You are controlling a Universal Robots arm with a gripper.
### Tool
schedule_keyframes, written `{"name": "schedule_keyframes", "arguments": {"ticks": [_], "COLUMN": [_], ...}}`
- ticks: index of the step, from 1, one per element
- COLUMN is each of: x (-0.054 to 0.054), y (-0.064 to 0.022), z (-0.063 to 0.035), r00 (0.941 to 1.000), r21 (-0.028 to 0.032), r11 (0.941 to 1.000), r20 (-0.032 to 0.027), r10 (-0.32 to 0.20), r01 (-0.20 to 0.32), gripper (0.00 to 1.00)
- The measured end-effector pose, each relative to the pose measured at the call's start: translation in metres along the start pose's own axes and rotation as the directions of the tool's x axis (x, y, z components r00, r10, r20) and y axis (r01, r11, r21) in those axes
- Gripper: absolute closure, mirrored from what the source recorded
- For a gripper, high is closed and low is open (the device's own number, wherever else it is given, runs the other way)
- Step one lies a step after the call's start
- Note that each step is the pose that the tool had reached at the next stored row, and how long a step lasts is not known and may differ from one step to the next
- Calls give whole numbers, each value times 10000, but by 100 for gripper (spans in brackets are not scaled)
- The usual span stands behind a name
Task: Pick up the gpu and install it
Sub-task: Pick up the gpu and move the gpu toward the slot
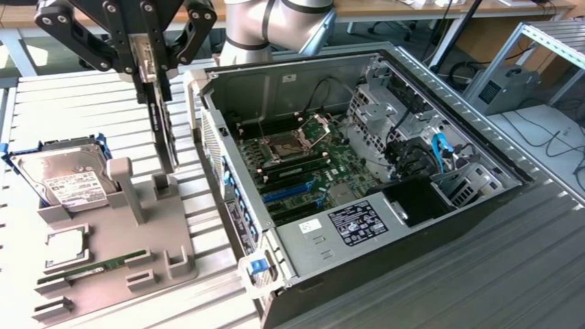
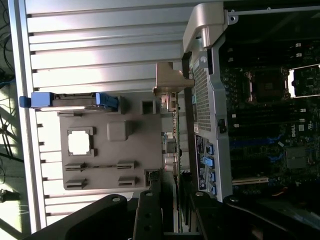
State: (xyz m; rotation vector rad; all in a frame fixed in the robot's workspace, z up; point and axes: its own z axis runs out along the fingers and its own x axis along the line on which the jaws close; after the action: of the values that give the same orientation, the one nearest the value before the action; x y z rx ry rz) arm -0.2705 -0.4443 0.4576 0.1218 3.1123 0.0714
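The gpu (image 1: pixel 163 127) is a thin black card hanging edge-on and upright from my gripper (image 1: pixel 153 68), which is shut on its top edge. Its lower end hovers high over the table, beside the grey holder tray (image 1: pixel 151 233), to the exterior view's left of the open computer case (image 1: pixel 384 233). In the wrist view the gpu (image 2: pixel 173 135) runs away from my gripper (image 2: pixel 170 202) as a narrow strip. Its silvery bracket (image 2: pixel 169 82) is at the far end, close beside the case's perforated rear wall (image 2: pixel 202 100). Blue slots (image 1: pixel 288 193) lie on the motherboard inside the case.
On the holder tray sit a silver hard drive (image 1: pixel 68 181) in a blue caddy, a square chip (image 1: pixel 64 248) and a green memory stick (image 1: pixel 96 264). The case's raised wall (image 1: pixel 215 137) stands between the gpu and the motherboard. Cables and a drive cage (image 1: pixel 439 157) crowd the case's far side.
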Motion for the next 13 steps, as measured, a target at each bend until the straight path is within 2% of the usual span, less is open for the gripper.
{"name": "schedule_keyframes", "arguments": {"ticks": [13], "x": [-31], "y": [2], "z": [17], "r00": [10000], "r21": [13], "r11": [10000], "r20": [1], "r10": [-1], "r01": [1], "gripper": [73]}}
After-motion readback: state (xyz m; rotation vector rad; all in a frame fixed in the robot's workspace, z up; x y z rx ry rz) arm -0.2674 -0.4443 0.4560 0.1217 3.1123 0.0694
